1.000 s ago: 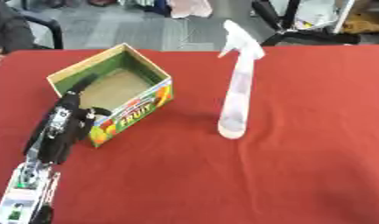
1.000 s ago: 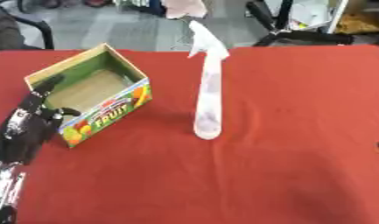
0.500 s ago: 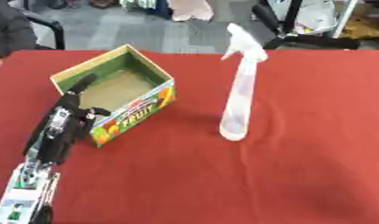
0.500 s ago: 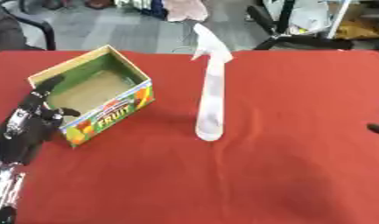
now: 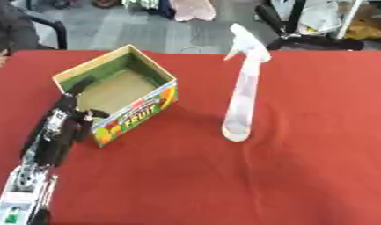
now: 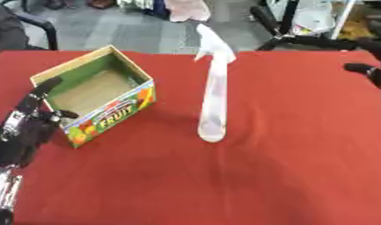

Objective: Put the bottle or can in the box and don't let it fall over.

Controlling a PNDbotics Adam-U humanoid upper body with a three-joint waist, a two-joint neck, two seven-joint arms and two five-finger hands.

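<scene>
Left eye view, box: the open fruit box [image 5: 116,103] sits at nine o'clock on the red bench [image 5: 301,176], empty inside.
Left eye view, bottle: a pale spray bottle [image 5: 242,92] stands upright at centre, at three o'clock of the box and well apart from it.
Left eye view, left hand: the left hand [image 5: 66,118] rests against the box's seven o'clock corner, fingers spread across the rim, holding nothing.
Right eye view, right hand: the right hand [image 6: 374,70] shows at the three o'clock edge; I cannot tell its fingers' state.
Step in hand: reaching for the bottle, I judge.
Doing it well: the bottle is tall and narrow, so grasp low on the body, lift straight, and set it down upright inside while the left hand steadies the box.
</scene>
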